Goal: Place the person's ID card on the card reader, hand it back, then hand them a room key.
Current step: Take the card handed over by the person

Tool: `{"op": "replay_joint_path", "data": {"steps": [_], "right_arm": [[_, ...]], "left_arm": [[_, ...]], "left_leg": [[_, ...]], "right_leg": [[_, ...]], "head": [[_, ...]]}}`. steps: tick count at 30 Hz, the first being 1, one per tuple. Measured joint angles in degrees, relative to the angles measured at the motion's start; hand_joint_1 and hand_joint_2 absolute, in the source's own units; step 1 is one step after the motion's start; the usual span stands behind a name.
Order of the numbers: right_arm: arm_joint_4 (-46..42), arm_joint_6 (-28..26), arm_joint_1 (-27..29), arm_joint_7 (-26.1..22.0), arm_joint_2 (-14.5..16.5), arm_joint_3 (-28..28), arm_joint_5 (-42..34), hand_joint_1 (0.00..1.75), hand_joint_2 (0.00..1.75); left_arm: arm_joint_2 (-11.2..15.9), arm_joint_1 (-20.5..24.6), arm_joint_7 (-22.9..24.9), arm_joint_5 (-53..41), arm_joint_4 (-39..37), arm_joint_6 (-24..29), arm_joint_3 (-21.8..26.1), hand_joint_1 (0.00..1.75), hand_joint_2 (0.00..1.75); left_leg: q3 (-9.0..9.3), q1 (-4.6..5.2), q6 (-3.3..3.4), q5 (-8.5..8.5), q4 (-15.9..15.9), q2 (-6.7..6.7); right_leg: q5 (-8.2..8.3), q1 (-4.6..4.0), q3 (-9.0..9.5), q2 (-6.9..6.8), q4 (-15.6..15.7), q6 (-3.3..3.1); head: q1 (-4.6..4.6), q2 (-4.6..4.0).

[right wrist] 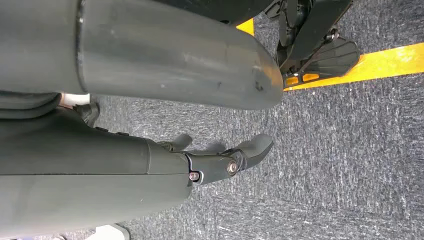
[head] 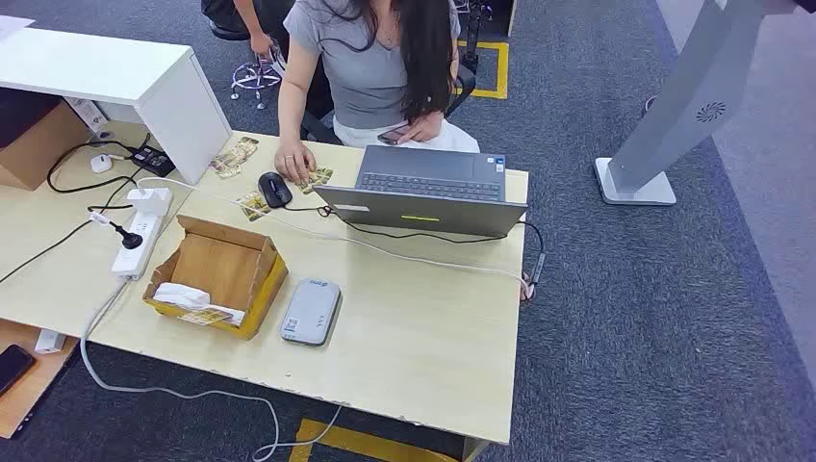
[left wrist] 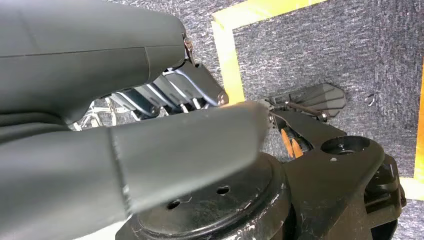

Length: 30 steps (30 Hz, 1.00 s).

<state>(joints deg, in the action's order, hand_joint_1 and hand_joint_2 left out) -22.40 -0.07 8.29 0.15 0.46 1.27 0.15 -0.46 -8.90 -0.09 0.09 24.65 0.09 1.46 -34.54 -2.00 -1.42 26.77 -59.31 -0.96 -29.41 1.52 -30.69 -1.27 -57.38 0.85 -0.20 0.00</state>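
No step begun. My left hand (left wrist: pixel 150 125) and right hand (right wrist: pixel 165 125) hang empty, fingers loosely apart, over carpet. Next: raise hand toward person (head: pixel 370 58); take ID, set on reader (head: pixel 311 311).

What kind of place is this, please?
Probably an office set up as a mock reception desk: a person sits at a laptop on a wooden desk, with a card reader and grey carpet.

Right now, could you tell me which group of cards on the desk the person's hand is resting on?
The person's hand rests on the cards beside the mouse. The cards by the white cabinet lie apart from it, untouched.
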Motion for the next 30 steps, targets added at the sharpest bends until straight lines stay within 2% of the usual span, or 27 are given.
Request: {"op": "replay_joint_path", "data": {"steps": [1, 2, 5, 6, 7, 9, 10, 11, 15, 21, 22, 24, 25, 26, 28, 30], "right_arm": [[0.0, 0.0, 0.0, 0.0, 0.0, 0.0, 0.0, 0.00, 0.00], [0.0, 0.0, 0.0, 0.0, 0.0, 0.0, 0.0, 0.00, 0.44], [0.0, 0.0, 0.0, 0.0, 0.0, 0.0, 0.0, 0.00, 1.75], [0.0, 0.0, 0.0, 0.0, 0.0, 0.0, 0.0, 0.00, 1.75], [0.0, 0.0, 0.0, 0.0, 0.0, 0.0, 0.0, 0.00, 1.31], [0.0, 0.0, 0.0, 0.0, 0.0, 0.0, 0.0, 0.00, 1.31], [0.0, 0.0, 0.0, 0.0, 0.0, 0.0, 0.0, 0.00, 1.31], [0.0, 0.0, 0.0, 0.0, 0.0, 0.0, 0.0, 0.00, 1.75], [-0.3, 0.2, -0.1, -0.5, 0.1, 1.0, 0.9, 0.00, 1.75], [-0.8, 0.9, -1.1, -3.1, 0.9, 6.6, 5.3, 0.00, 1.75], [-0.8, 1.0, -1.2, -3.5, 1.1, 7.6, 6.0, 0.00, 1.75], [-0.9, 1.1, -1.5, -4.3, 1.5, 9.5, 7.2, 0.00, 0.87], [-1.0, 1.2, -1.6, -4.8, 1.7, 10.5, 7.9, 0.00, 0.44], [-1.0, 1.3, -1.7, -5.2, 1.9, 11.5, 8.6, 0.00, 0.00], [-1.2, 1.5, -2.1, -6.1, 2.4, 13.7, 10.0, 0.00, 0.00], [-1.3, 1.6, -2.4, -7.0, 2.9, 15.9, 11.5, 0.00, 0.00]], "left_arm": [[0.0, 0.0, 0.0, 0.0, 0.0, 0.0, 0.0, 0.00, 0.00], [0.0, 0.0, 0.0, 0.0, 0.0, 0.0, 0.0, 0.00, 0.00], [0.0, 0.0, 0.0, 0.0, 0.0, 0.0, 0.0, 0.00, 1.31], [0.0, 0.0, 0.0, 0.0, 0.0, 0.0, 0.0, 0.00, 1.31], [0.0, 0.0, 0.0, 0.0, 0.0, 0.0, 0.0, 0.00, 0.87], [0.0, 0.0, 0.0, 0.0, 0.0, 0.0, 0.0, 0.00, 0.87], [0.0, 0.0, 0.0, 0.0, 0.0, 0.0, 0.0, 0.00, 1.31], [0.0, 0.0, 0.0, 0.0, 0.0, 0.0, 0.0, 0.00, 1.75], [0.0, 0.2, -0.3, -0.6, 0.0, -0.3, 1.0, 0.00, 1.75], [-0.1, 1.2, -2.0, -3.1, 0.0, -3.2, 6.7, 0.00, 1.75], [-0.2, 1.3, -2.3, -3.5, 0.0, -3.7, 7.8, 0.00, 1.31], [-0.3, 1.7, -2.8, -4.2, 0.0, -4.7, 9.9, 0.00, 0.44], [-0.4, 1.8, -3.0, -4.6, 0.0, -5.2, 11.0, 0.00, 0.44], [-0.5, 2.0, -3.3, -5.0, 0.0, -5.7, 12.1, 0.00, 0.87], [-0.7, 2.3, -3.8, -5.7, 0.0, -6.7, 14.5, 0.00, 1.75], [-0.9, 2.8, -4.4, -6.5, 0.0, -7.7, 16.9, 0.00, 1.75]], "left_leg": [[0.00, 0.00, 0.00, 0.00, 0.0, 0.00], [0.00, 0.00, 0.00, 0.00, 0.0, 0.00], [0.00, 0.00, 0.00, 0.00, 0.0, 0.00], [0.00, 0.00, 0.00, 0.00, 0.0, 0.00], [0.00, 0.00, 0.00, 0.00, 0.0, 0.00], [0.00, 0.00, 0.00, 0.00, 0.0, 0.00], [0.00, 0.00, 0.00, 0.00, 0.0, 0.00], [0.00, 0.00, 0.00, 0.00, 0.0, 0.00], [0.00, 0.00, 0.00, 0.00, 0.0, 0.00], [0.03, 0.00, 0.01, -0.01, 0.0, 0.01], [0.04, 0.00, 0.01, -0.01, 0.0, 0.01], [0.04, 0.00, 0.01, -0.01, 0.0, 0.01], [0.04, 0.00, 0.01, -0.01, 0.0, 0.01], [0.04, 0.00, 0.01, -0.01, 0.0, 0.01], [0.04, 0.00, 0.01, -0.01, 0.0, 0.01], [0.04, 0.00, 0.01, -0.01, 0.0, 0.02]], "right_leg": [[0.00, 0.00, 0.00, 0.00, 0.0, 0.00], [0.00, 0.00, 0.00, 0.00, 0.0, 0.00], [0.00, 0.00, 0.00, 0.00, 0.0, 0.00], [0.00, 0.00, 0.00, 0.00, 0.0, 0.00], [0.00, 0.00, 0.00, 0.00, 0.0, 0.00], [0.00, 0.00, 0.00, 0.00, 0.0, 0.00], [0.00, 0.00, 0.00, 0.00, 0.0, 0.00], [0.00, 0.00, 0.00, 0.00, 0.0, 0.00], [0.00, 0.00, 0.00, 0.00, 0.0, 0.00], [0.00, 0.00, 0.03, -0.01, 0.0, 0.00], [0.00, 0.00, 0.04, -0.01, 0.0, 0.00], [0.00, 0.00, 0.05, -0.01, 0.0, 0.00], [0.00, 0.00, 0.05, -0.01, 0.0, 0.00], [0.00, 0.00, 0.05, -0.01, 0.0, 0.00], [0.00, 0.00, 0.05, -0.01, 0.0, 0.00], [0.00, 0.00, 0.05, -0.01, 0.0, 0.00]], "head": [[-0.01, 0.00], [-0.01, 0.00], [-0.01, 0.00], [-0.01, 0.00], [-0.01, 0.00], [0.00, 0.00], [0.00, 0.00], [0.00, 0.00], [-0.01, 0.00], [-0.01, 0.00], [-0.01, 0.00], [0.00, 0.00], [0.00, 0.00], [0.00, 0.00], [-0.01, 0.00], [-0.01, 0.00]]}}
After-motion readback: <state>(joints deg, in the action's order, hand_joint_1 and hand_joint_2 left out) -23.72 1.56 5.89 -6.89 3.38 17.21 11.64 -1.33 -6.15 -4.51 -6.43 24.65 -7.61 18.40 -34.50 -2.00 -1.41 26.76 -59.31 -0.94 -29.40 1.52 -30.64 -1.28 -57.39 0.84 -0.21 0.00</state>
